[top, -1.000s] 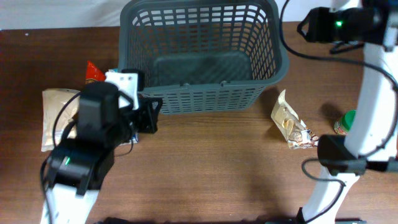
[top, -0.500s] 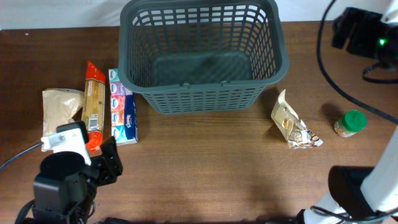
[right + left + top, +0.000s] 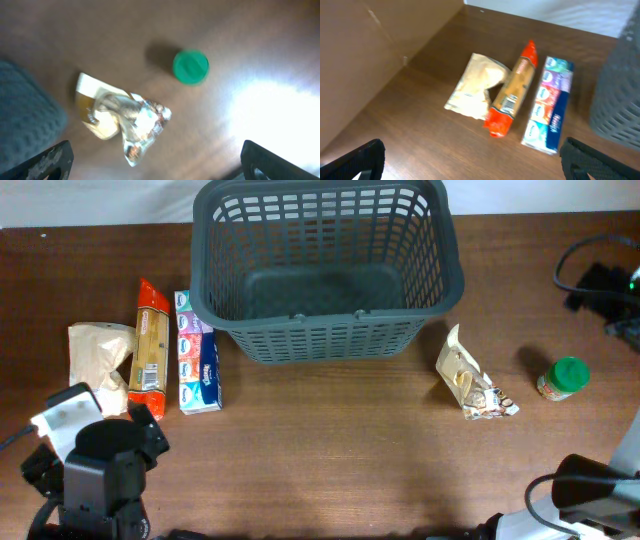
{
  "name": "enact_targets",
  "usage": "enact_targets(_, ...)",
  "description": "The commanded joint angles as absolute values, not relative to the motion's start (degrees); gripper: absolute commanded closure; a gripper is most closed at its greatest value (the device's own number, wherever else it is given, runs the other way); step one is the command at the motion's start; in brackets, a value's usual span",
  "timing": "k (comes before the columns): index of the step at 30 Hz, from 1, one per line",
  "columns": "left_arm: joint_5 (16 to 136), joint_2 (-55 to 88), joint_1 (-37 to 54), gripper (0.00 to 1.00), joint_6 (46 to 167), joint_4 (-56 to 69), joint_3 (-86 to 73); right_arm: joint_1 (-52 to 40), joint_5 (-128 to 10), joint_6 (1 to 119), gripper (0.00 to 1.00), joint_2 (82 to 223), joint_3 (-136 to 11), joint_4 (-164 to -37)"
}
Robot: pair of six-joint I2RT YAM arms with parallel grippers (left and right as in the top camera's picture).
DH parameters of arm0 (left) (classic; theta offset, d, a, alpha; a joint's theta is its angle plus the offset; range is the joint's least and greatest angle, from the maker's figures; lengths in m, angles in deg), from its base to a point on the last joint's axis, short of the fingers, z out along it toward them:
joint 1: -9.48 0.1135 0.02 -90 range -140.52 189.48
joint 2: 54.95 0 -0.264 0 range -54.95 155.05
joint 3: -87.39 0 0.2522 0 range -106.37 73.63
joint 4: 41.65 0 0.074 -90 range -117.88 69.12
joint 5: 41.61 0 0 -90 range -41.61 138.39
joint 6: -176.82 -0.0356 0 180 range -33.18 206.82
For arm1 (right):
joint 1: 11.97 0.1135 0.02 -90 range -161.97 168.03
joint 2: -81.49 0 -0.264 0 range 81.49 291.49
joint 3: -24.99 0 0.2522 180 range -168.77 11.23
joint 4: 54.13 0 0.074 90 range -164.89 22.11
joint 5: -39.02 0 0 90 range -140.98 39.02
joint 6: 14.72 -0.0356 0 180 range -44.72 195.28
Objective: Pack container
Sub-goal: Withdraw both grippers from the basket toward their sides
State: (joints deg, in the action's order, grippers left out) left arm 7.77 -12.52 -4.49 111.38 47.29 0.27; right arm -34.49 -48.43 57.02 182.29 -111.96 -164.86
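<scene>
Grey plastic container (image 3: 330,340): far centre of desk (image 3: 330,470), upright, nothing inside yet.

Left of it, side by side: beige pouch (image 3: 95,358), orange-red pasta pkt (image 3: 150,350) touching the pouch, blue tissue pk (image 3: 198,365) just beside the container's left wall.

Right of it: crumpled foil snack bag (image 3: 470,385); green-lid jar (image 3: 562,377) further right, apart from the bag.

Left pincer (image 3: 477,162): near-left corner, jaws wide, holding nothing.

Right pincer (image 3: 160,165): over bag and jar, jaws wide, holding nothing.

Step, est.: first pick not yet begun.

Recommended: left takes the tissue pk first, as it looks rigid and flat. Set jaws square across its narrow width, lift clear of the thick rim, and lay it flat at one end of the floor. Right takes the jar by its body, kept upright.
</scene>
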Motion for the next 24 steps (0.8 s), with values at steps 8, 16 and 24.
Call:
enact_targets(8, 3.2, -11.2, -4.6, 0.0, 113.0, 47.4, -0.3, -39.1, -50.0, 59.0, 0.01, 182.7, -106.1, -162.9)
enact_targets(16, 9.7, -11.2, -4.6, 0.01, 112.9, 47.4, -0.3, -39.0, -49.7, 61.8, 0.01, 183.2, -102.8, -157.8)
enact_targets(24, 13.1, -11.2, -4.6, 0.01, 112.9, 47.8, -0.3, -37.0, -58.3, 74.7, 0.01, 183.2, -95.7, -156.1)
